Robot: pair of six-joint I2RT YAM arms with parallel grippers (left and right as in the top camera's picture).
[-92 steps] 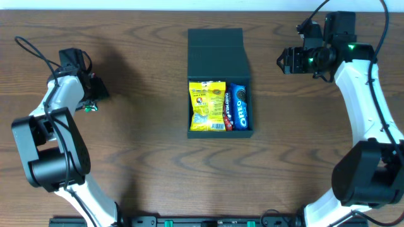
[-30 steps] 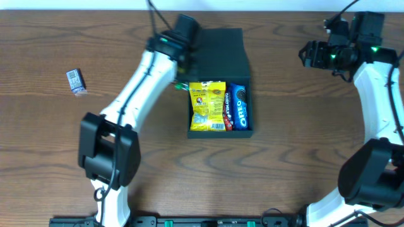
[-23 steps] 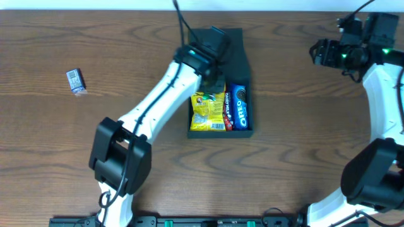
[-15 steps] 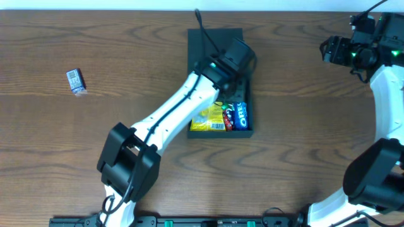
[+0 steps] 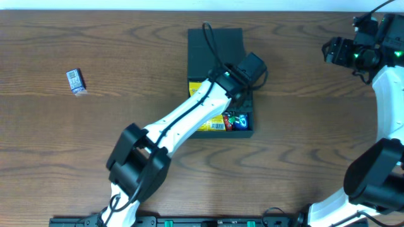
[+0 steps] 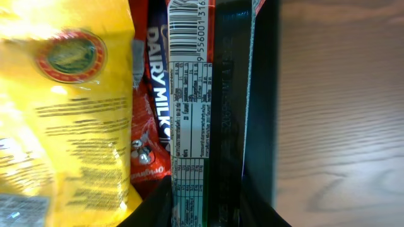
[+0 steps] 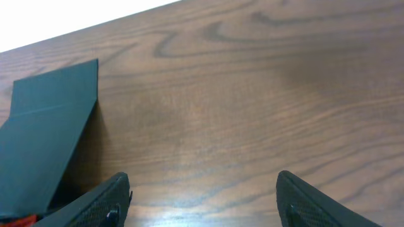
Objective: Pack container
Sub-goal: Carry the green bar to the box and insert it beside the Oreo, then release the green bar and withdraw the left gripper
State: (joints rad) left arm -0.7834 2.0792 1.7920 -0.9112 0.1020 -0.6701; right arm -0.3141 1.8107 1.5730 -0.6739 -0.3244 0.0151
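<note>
The wood table (image 5: pixel 126 50) is holding the container (image 5: pixel 214 45) at its middle, flap lying open. I'm seeing my left gripper (image 6: pixel 199 203) pinching a slim packet (image 6: pixel 192 113) up over the open container. The right gripper (image 7: pixel 202 195) is hanging wide apart, empty.

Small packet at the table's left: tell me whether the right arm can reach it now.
Probably not: the small packet lies far opposite the open right gripper, and the left arm crosses between, left gripper shut on a barcoded packet at the container.
</note>
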